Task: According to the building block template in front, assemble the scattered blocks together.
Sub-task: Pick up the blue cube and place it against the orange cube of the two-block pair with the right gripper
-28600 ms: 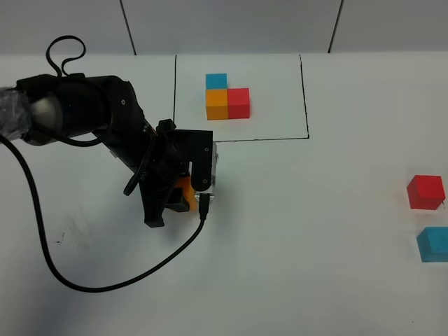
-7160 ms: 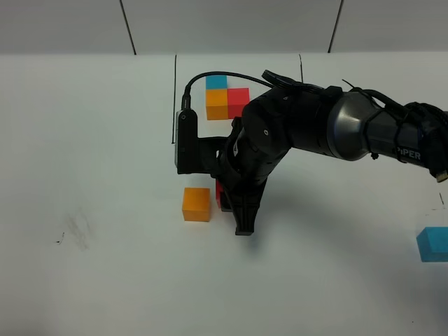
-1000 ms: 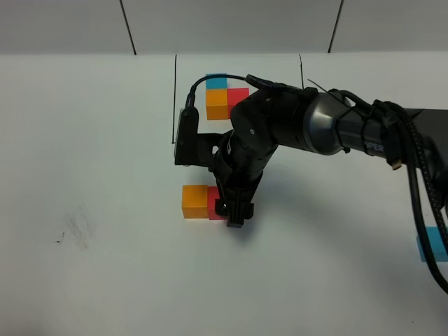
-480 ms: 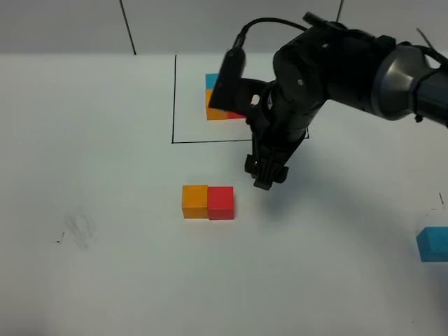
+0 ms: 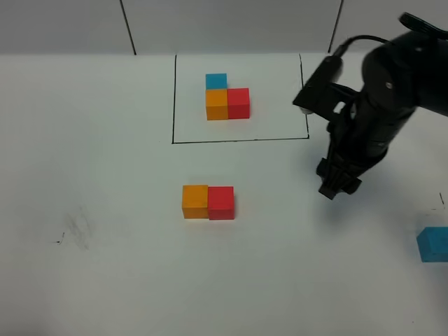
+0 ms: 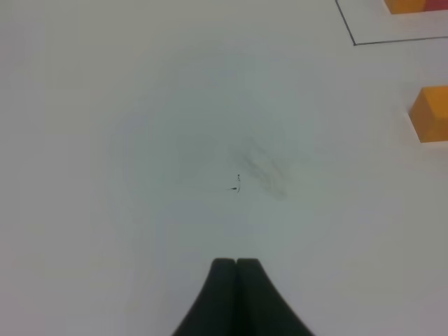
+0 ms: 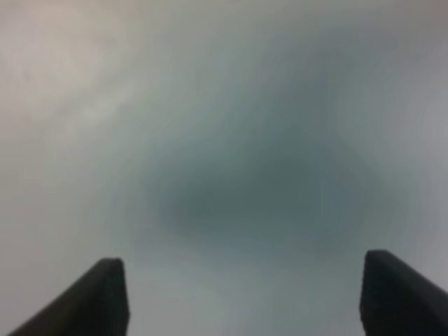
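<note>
White tabletop (image 5: 105, 280) fills all three views, with grey panels behind; we note a faint smudge (image 6: 262, 168) on it, well left of the template (image 5: 227, 103).

Step in hand: two of three blocks are placed. The orange block (image 5: 195, 201) and red block (image 5: 221, 203) lie touching, side by side, in front of the template and outside its frame, orange to the left as in the template. The blue block (image 5: 434, 244) sits alone, well to the right of the template and nearer the camera, cut by the picture's edge. We judge the fetch of this last block to be the current step.

Right gripper (image 5: 334, 187) hangs just off the template's front right corner, over bare table. Its jaws stand spread with nothing between them; the right wrist view is blurred and shows no block. Left gripper (image 6: 236, 280) has its jaws pressed together and holds nothing.

Next move, in our judgement: travel right from the template to the blue block, straddle it squarely, close, then set it against the orange block's face toward the template without nudging the pair.

Writing: we find no brand, label or legible text in these views.
</note>
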### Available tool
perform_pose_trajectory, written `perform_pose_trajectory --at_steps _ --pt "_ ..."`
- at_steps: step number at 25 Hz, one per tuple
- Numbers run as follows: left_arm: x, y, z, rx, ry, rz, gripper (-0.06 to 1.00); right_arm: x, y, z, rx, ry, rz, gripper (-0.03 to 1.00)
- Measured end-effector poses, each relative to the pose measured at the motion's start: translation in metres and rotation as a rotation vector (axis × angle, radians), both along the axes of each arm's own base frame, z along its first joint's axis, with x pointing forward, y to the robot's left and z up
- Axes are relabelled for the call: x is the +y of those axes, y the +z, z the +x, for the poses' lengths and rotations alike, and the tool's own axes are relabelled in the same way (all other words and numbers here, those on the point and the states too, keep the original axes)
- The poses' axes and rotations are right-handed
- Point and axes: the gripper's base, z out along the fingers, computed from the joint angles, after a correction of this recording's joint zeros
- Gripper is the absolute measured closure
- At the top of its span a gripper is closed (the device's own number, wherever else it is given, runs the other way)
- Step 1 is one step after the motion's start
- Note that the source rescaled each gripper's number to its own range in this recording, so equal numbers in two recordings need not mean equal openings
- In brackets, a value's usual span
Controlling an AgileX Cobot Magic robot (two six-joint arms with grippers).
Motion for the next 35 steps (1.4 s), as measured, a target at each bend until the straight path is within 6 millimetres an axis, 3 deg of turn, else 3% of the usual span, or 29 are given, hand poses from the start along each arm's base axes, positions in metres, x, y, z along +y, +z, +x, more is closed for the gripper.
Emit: perform_pose_trajectory --at_steps 8,15,22,35 --pt "0.000 0.000 0.000 0.000 0.000 0.000 0.94 -0.056 -0.002 -0.035 -0.053 -0.449 0.141 0.30" --pt "0.000 0.000 0.000 0.000 0.002 -0.002 0.94 -0.092 -0.026 -0.065 -0.049 -0.601 0.156 0.30" --pt "0.000 0.000 0.000 0.001 0.002 -0.002 0.94 -0.113 -0.040 -0.074 -0.025 -0.716 0.154 0.30" --pt "0.000 0.000 0.000 0.000 0.002 -0.003 0.94 -0.119 -0.044 -0.076 -0.046 -0.728 0.135 0.30"
